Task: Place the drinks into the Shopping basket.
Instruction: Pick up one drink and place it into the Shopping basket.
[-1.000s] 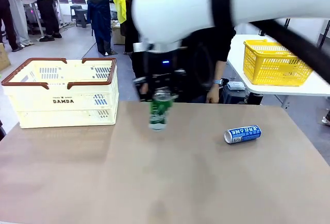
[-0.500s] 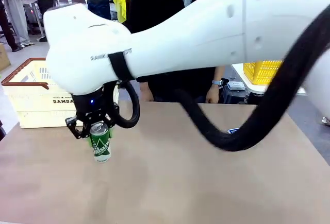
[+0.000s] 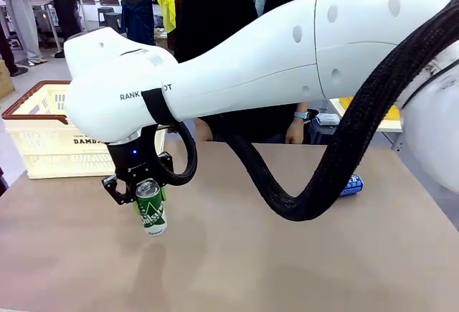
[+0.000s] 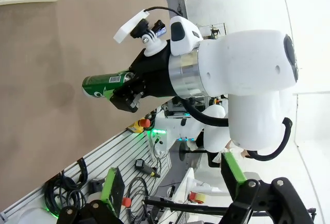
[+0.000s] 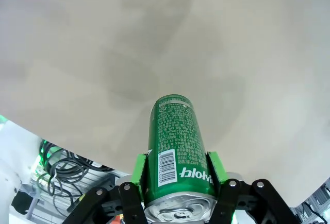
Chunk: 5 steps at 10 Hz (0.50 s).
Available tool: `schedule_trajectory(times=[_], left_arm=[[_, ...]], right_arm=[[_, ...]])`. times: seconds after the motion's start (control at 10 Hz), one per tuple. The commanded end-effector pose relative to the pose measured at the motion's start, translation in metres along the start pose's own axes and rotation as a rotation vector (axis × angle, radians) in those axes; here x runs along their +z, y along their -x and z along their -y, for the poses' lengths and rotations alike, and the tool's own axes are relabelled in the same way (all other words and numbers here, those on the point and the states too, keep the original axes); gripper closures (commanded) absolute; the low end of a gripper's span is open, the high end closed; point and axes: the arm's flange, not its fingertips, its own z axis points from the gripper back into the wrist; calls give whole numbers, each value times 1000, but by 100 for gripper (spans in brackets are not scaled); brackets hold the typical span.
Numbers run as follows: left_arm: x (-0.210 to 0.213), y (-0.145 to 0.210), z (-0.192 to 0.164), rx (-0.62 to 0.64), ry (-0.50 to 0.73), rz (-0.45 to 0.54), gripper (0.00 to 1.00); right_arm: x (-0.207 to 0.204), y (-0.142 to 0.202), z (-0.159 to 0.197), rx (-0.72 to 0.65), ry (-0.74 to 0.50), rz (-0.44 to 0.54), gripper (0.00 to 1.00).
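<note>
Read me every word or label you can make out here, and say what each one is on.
"RANK" then "OT": on the right arm; a black strap hides the letters between.
"DAMD": on the Shopping basket; the rest is behind the arm.
On the green can: large white lettering, partly legible as "hilsu"; fine print and barcode digits too small.
On the blue can: mostly hidden, unreadable.

right arm (image 3: 237, 61): "RANK", "OT" | Shopping basket (image 3: 43, 156): "DAMD", rest hidden | green can (image 3: 151, 214): lettering partly legible as "hilsu"
</note>
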Motion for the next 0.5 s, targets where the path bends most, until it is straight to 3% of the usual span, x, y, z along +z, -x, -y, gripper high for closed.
schedule_trajectory(times=[0.0, 0.3, 0.4], left_arm=[[1, 1, 4, 11, 20, 3, 0], [1, 1, 4, 11, 20, 3, 0], [1, 1, 4, 11, 20, 3, 0]], right_arm=[[0, -3, -6, 28, 2, -29, 100], [-6, -5, -2, 25, 18, -27, 100], [-7, -4, -1, 31, 1, -27, 49]])
